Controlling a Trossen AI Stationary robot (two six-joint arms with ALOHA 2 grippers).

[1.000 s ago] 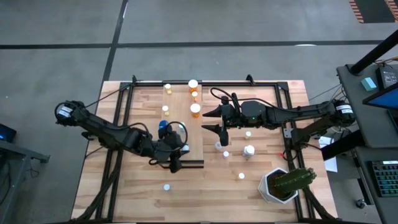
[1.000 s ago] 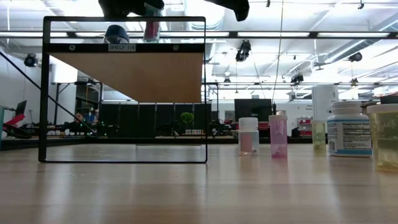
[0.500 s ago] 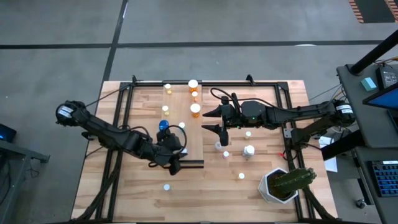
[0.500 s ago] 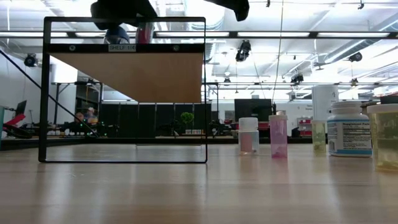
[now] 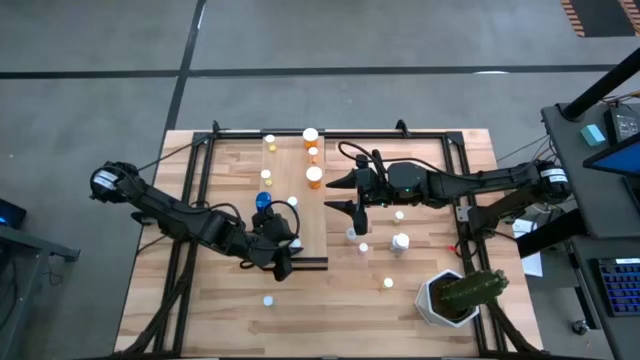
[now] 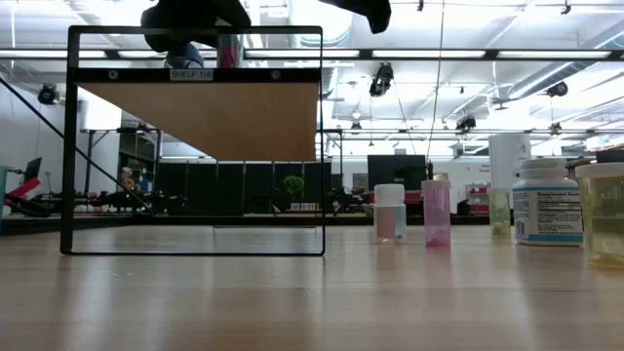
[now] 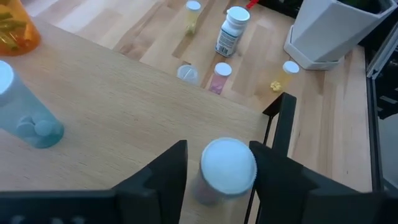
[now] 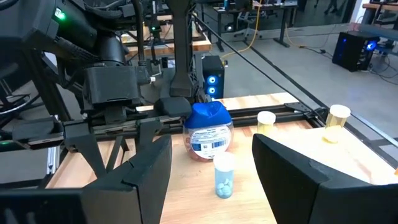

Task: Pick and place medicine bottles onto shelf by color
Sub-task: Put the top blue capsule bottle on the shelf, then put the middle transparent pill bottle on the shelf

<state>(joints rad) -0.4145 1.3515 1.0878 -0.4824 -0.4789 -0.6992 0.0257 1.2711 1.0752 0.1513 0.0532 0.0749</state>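
Note:
My left gripper (image 5: 282,248) is over the near end of the pale shelf (image 5: 310,225). Its open fingers stand on either side of a white-capped pink bottle (image 7: 227,169), which is upright on the board near the shelf's front edge. In the low view the pink bottle (image 6: 229,49) stands next to the fat blue bottle (image 6: 182,54). My right gripper (image 5: 343,193) hangs open and empty at the shelf's right edge. Orange bottles (image 5: 314,176) and the blue bottle (image 5: 262,201) stand on the shelf. My left gripper's fingers come from above, one on each side of the pink bottle's cap (image 7: 211,163). A strip of shelf shows between one finger (image 7: 171,171) and the cap. The other finger (image 7: 270,168) overlaps the cap's edge, and I cannot tell whether it touches.
Several small bottles (image 5: 400,241) stand on the planked table right of the shelf, and one (image 5: 267,299) stands near the front left. A white pot with a cactus (image 5: 455,293) is at the front right. Black frame rails (image 5: 190,200) run along both sides.
My left gripper has come down and gone a little toward the table's left and near edges with the pink bottle. The bottle now stands lower and closer to the blue bottle.

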